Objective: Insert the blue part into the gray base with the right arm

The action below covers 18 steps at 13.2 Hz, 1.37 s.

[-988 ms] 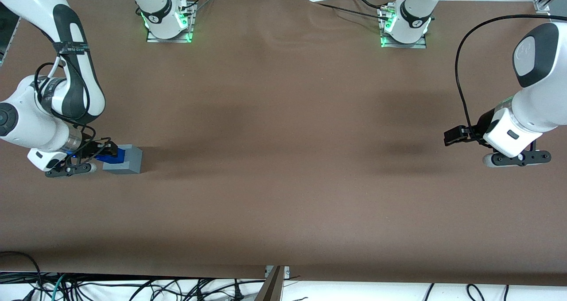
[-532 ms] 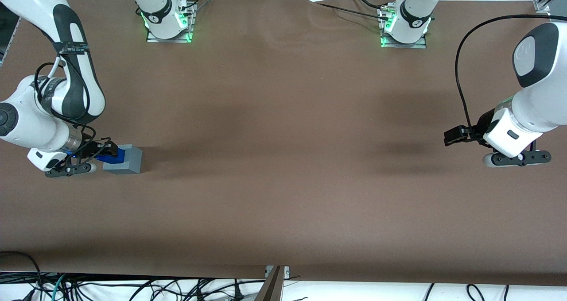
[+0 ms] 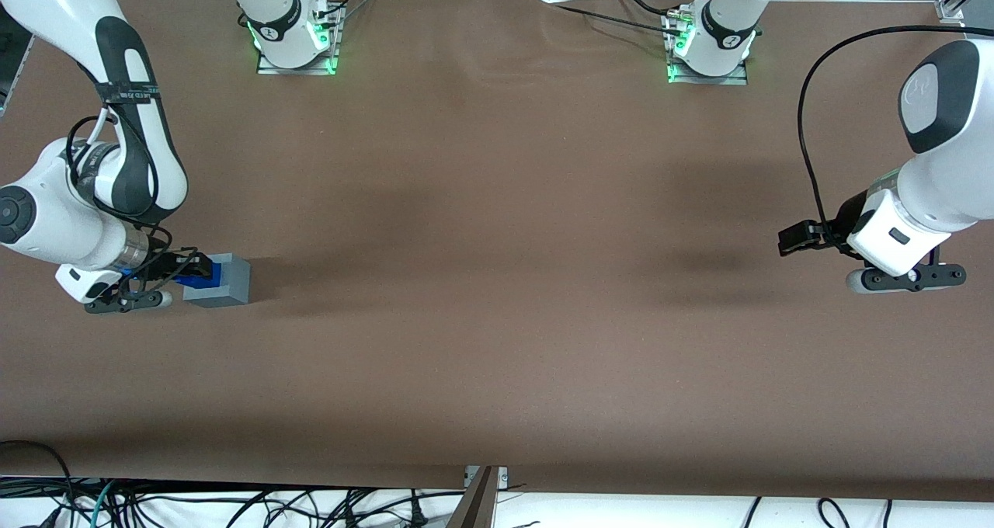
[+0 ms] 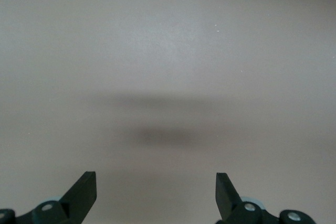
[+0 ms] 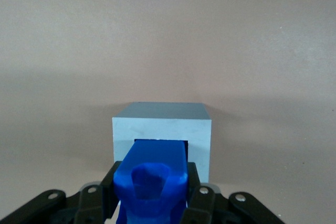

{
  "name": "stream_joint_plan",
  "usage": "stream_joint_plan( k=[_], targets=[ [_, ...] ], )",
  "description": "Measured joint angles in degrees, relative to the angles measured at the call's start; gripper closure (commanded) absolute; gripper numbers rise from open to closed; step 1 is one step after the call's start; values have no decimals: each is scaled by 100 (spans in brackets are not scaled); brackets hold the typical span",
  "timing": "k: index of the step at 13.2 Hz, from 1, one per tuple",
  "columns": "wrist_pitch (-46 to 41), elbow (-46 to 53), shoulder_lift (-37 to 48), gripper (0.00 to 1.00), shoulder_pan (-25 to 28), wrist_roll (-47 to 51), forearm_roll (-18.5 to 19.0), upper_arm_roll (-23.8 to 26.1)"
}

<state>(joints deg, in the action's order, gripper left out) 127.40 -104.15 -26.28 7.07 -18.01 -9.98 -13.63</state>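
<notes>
The tool (image 3: 177, 268) grips the blue part (image 3: 196, 273) directly above the gray base (image 3: 223, 281), its lower end seemingly entering the square recess. Good seating probably needs the part kept square and pressed straight down.

Glossy blue part (image 5: 152, 174), matte gray base (image 5: 161, 125)
</notes>
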Motion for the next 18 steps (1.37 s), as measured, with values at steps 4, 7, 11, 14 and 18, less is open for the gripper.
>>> stream_joint_plan(
  k=[4, 7, 11, 14, 18],
  targets=[
    [22, -2, -70, 1, -6, 0, -31, 1],
    [73, 25, -138, 1, 14, 0, -45, 19],
    [4, 245, 7, 1, 55, -5, -46, 40],
    [-664, 453, 413, 1, 290, 52, -37, 55],
    [-2597, 1640, 865, 1, 659, 881, 459, 66]
  ],
)
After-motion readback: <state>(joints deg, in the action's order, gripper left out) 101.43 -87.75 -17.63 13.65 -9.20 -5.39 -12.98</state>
